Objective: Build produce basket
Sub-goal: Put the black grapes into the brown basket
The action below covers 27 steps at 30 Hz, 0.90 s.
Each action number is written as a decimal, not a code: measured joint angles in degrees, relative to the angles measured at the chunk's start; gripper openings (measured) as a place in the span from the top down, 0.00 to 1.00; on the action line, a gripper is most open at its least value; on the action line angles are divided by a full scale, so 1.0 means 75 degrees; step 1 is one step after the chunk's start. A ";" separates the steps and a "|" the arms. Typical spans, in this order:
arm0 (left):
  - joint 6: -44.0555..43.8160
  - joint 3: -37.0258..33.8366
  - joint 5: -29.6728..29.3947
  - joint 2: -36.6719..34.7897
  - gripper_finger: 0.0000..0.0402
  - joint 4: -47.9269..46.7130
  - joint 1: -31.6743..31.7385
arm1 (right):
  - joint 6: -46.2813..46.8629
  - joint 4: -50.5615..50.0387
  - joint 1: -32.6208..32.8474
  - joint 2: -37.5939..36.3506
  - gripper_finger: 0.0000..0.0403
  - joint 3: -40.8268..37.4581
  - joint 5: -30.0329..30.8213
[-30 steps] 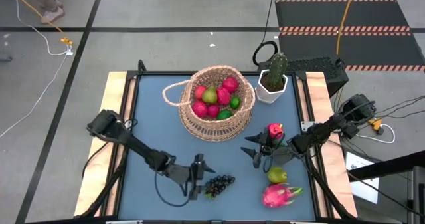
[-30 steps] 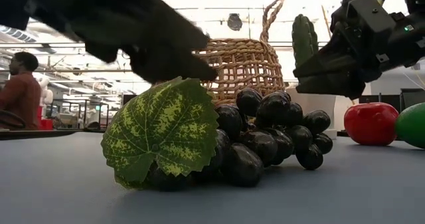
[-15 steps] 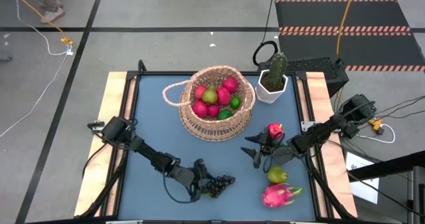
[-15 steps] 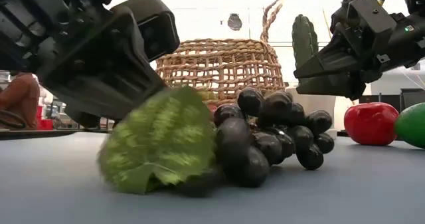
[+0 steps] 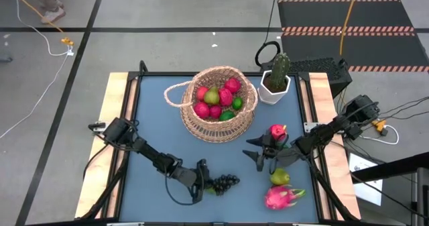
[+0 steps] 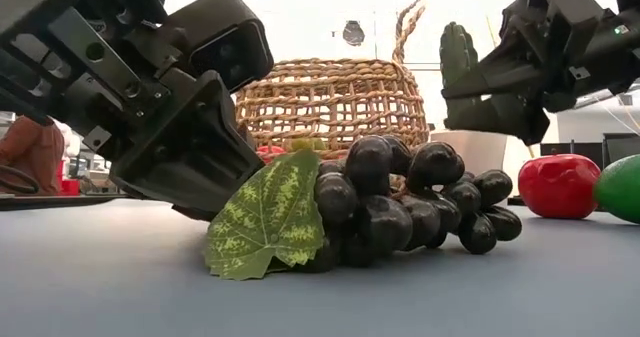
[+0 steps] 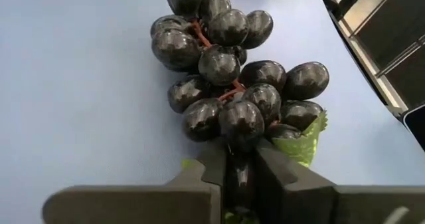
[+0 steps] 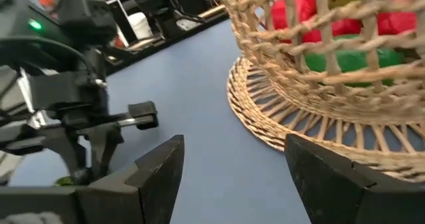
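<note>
grape bunch [image 7: 229,71]: dark purple, glossy, green leaf at stem end — on the blue table [image 5: 154,119], near front edge
left gripper [image 7: 240,174]: clenched on grape bunch
right gripper [image 8: 229,177]: fingers apart, beside basket [image 5: 218,105]

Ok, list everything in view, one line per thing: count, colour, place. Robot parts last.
wicker basket: one, tan, far centre of the table, handle to its left
fruit in the basket: several pieces, red, pink, yellow-green and green
grape bunch: one, dark purple with a green leaf, near centre
apple: one, red, right of the basket
pear: one, yellow-green, near right
dragon fruit: one, pink with green tips, near right edge
cactus: one, green, in a white pot at the far right
table: one, blue top, wooden sides
left gripper: dark, shut on the grape bunch's leaf end
right gripper: dark, open, between apple and pear
</note>
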 joint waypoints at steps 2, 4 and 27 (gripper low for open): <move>0.0080 -0.0003 0.0006 -0.0110 0.91 -0.0041 0.0003 | -0.0142 0.0365 0.0073 0.0000 0.37 0.0000 0.0002; 0.0249 -0.0012 0.0020 -0.0287 0.91 -0.0244 0.0003 | -0.0304 0.0900 0.0166 0.0000 0.37 0.0000 0.0000; 0.2378 -0.0012 -0.1336 -0.4352 0.90 -0.2812 -0.0187 | -0.2841 0.1990 0.2198 -0.0003 0.37 0.1688 0.0052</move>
